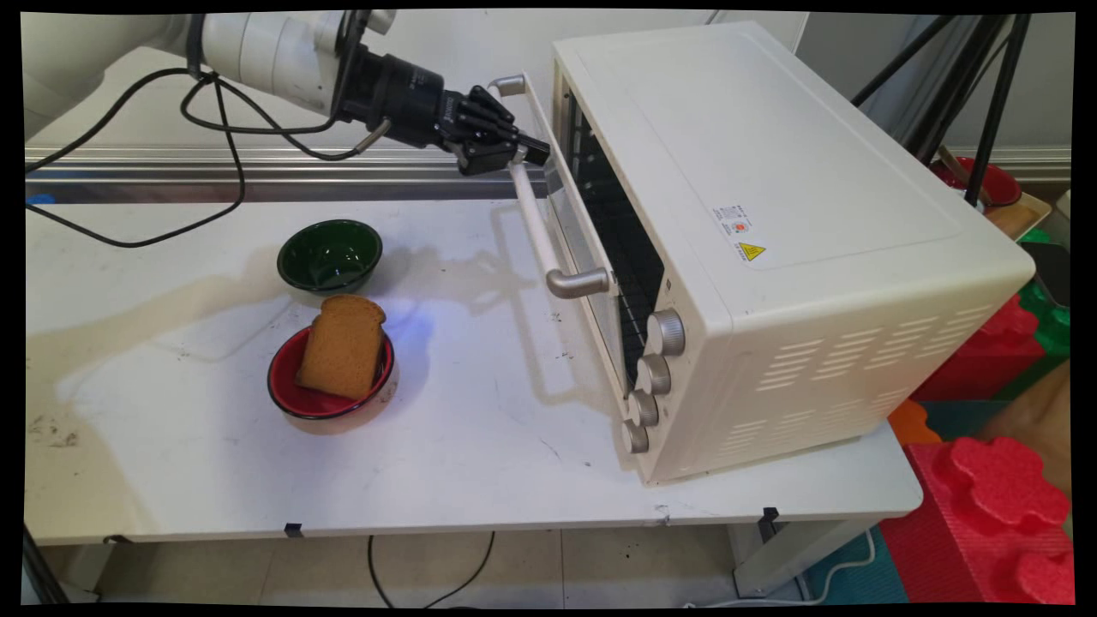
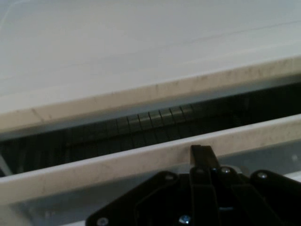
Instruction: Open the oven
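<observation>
Main view, gripper (image 1: 524, 152) clamped on oven handle (image 1: 533, 224), yellow warning label (image 1: 752, 251)

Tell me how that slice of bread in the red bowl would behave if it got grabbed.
The bread slice leans propped on the red bowl rim, so a nudge would probably tip it. It looks toasted, likely light, fairly stiff, and crumbly under a hard squeeze.

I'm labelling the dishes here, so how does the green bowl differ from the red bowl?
The green bowl is dark green and holds nothing; the red bowl is red with a dark rim and holds a slice of brown bread leaning upright in it. The green bowl stands farther back on the table, nearer the claw at the oven door's handle; the red bowl stands nearer the front edge. Both are small, round, upright and left of the oven.
</observation>
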`<control>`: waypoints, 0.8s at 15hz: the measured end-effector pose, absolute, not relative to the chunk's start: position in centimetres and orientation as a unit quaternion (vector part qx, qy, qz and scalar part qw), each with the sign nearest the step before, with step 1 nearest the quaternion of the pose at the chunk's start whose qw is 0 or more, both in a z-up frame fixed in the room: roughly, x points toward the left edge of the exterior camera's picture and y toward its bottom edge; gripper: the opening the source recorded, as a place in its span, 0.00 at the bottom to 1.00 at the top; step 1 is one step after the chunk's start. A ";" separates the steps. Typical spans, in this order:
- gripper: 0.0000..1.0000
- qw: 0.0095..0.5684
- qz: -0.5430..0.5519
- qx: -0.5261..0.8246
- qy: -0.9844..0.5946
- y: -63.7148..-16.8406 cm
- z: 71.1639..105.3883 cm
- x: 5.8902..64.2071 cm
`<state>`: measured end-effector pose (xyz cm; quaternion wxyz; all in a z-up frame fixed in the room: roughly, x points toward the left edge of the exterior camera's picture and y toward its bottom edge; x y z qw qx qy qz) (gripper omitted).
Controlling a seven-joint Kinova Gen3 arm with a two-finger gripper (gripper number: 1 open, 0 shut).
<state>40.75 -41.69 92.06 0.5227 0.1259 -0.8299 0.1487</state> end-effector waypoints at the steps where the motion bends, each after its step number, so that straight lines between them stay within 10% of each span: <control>1: 0.00 0.520 0.149 0.125 -0.832 -41.6 92.0 41.0; 12: 0.00 0.491 0.137 0.121 -0.852 -40.0 91.4 44.6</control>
